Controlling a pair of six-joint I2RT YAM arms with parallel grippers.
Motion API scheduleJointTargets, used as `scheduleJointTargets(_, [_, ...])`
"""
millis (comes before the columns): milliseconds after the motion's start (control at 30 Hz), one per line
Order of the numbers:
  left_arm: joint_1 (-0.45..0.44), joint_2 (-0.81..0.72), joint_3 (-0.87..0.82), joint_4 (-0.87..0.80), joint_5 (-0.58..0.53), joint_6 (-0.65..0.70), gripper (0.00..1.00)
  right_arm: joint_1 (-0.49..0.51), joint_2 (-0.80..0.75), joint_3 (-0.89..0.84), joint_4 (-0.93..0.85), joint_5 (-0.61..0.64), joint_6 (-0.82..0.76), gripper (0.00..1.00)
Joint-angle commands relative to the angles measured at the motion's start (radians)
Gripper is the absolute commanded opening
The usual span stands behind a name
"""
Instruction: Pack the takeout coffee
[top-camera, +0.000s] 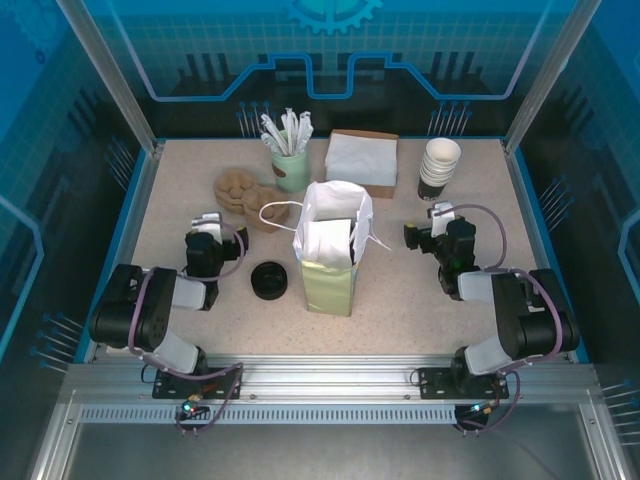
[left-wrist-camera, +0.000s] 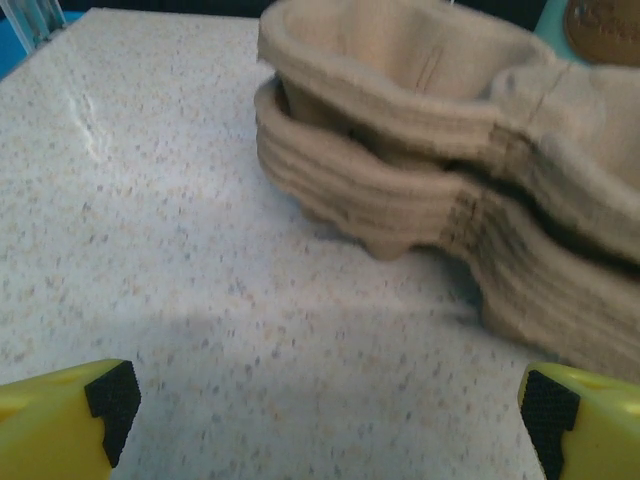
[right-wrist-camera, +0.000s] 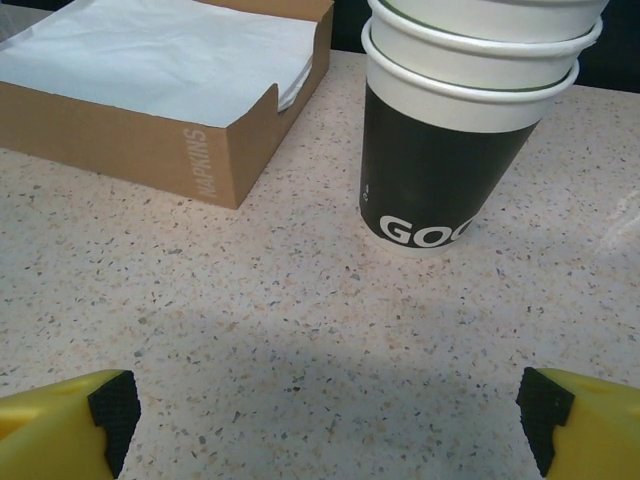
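While both arms sat low near their bases, the tabletop (top-camera: 170, 200) was speckled beige with a blue rim, aluminium posts and blue printed panels around it. Counted:

- one paper bag (top-camera: 330, 255), upright mid-table
- one squat stack of black lids (top-camera: 269, 281) just left of it
- one stack of pulp carriers (left-wrist-camera: 400, 190)
- one napkin box (right-wrist-camera: 150, 100)
- one cup stack (right-wrist-camera: 450, 150)
- one green cup of wrapped sticks (top-camera: 290, 165)

Left gripper (left-wrist-camera: 330, 402) was spread wide and held nothing; right gripper (right-wrist-camera: 328, 405) was the same. Takeout coffee: couldn't tell where, the bag's inside was too dim.
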Motion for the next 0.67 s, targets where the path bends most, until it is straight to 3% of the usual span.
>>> scheduleJointTargets(0, [0.007,-0.005,0.034,-0.001,-0.008,-0.003,0.99,-0.013,0.008,0.013,-0.005,-0.02,0.013,1.0])
scheduleJointTargets(633, [0.007,-0.002,0.04,-0.006,0.004,0.001,0.99,-0.013,0.008,0.014,-0.006,-0.02,0.013,1.0])
